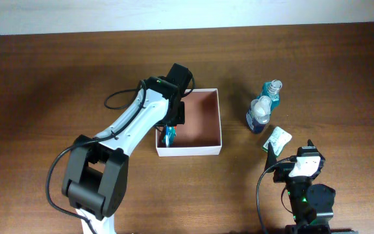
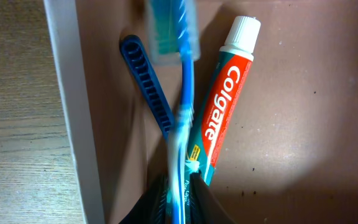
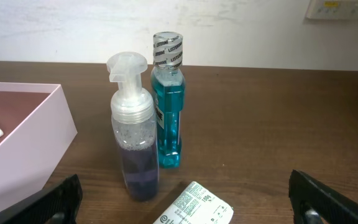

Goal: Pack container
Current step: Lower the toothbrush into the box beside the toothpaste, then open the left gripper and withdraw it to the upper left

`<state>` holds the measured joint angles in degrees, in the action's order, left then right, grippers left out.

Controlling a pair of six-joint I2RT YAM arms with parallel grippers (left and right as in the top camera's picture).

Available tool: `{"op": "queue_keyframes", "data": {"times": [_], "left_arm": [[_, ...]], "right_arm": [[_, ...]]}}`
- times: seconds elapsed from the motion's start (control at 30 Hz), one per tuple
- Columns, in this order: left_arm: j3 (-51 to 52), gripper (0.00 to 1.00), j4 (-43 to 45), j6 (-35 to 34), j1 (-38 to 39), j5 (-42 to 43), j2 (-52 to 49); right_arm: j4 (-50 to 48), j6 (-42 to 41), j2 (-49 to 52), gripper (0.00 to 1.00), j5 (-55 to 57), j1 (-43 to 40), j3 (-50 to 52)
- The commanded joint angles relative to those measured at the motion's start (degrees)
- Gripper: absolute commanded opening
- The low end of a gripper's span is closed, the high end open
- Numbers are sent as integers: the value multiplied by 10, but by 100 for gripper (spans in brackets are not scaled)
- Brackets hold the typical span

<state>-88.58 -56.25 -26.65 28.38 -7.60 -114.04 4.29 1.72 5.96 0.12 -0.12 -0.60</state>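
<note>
The left fingers are pinching a toothbrush by its handle, holding it inside the box near its left wall, over a razor and beside the toothpaste. The right fingers are standing wide and empty, well right of the box, which is sitting flat on the tabletop. Being thin cardboard, it is probably light, fairly stiff and easily dented, so pinching one wall at the rim looks best.

White left arm with black joints, looping black cables, black right arm, green light
</note>
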Motion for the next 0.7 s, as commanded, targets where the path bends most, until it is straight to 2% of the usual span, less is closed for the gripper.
{"op": "queue_keyframes", "data": {"times": [0.0,0.3,0.4,0.67], "left_arm": [[6,14,1,-3,1,-9,-9],[6,12,1,-3,1,-8,-18],[3,3,1,1,1,4,-16],[-37,4,-2,15,1,28,24]], "right_arm": [[4,0,0,98,5,0,3],[4,0,0,98,5,0,3],[4,0,0,98,5,0,3],[4,0,0,98,5,0,3]]}}
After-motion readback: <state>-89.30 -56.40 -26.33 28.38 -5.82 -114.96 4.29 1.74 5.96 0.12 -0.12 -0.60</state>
